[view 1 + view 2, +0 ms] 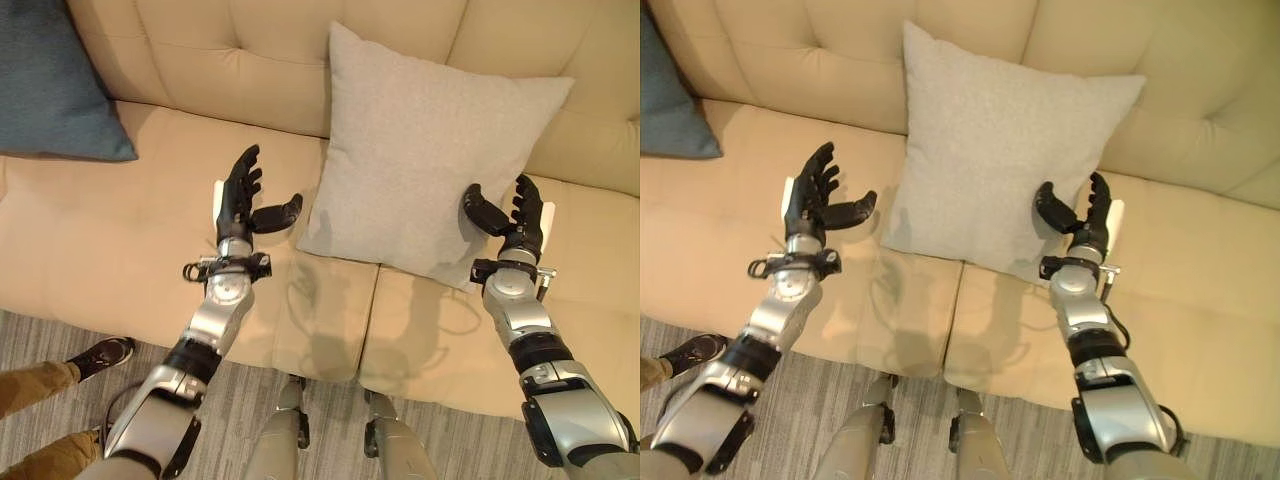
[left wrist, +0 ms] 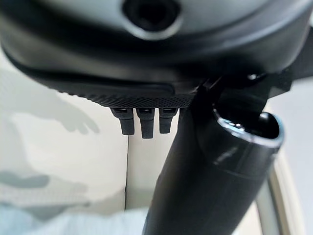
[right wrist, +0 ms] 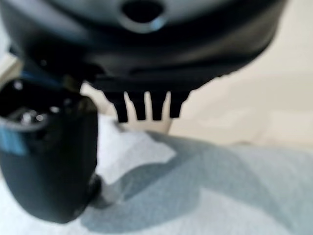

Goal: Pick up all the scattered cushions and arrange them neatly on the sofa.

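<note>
At the far left a dark blue cushion [image 1: 50,85] leans in the corner of the beige sofa [image 1: 90,240], its lower edge resting on the seat. Below it, on the grey striped floor [image 1: 40,330], a person's black shoe [image 1: 103,353] and tan trouser leg show just in front of the sofa's edge.

A wide stretch of bare seat lies between the blue cushion and the left hand [image 1: 240,195]. This hand hovers over the seat with fingers straight and thumb spread toward the light cushion; it holds nothing and stands just beside that cushion's left edge, apart from it.

The light grey cushion [image 1: 430,150] is square, of plain woven cloth, and stands tilted on 1 corner, its top leaning on the tufted backrest [image 1: 250,60] and its lower edge on the seat, across the seam between the 2 seat pads.

The right hand [image 1: 515,220] is at the cushion's lower right edge, fingers straight and thumb lying against the cloth, gripping nothing. Bare seat runs on to its right.
</note>
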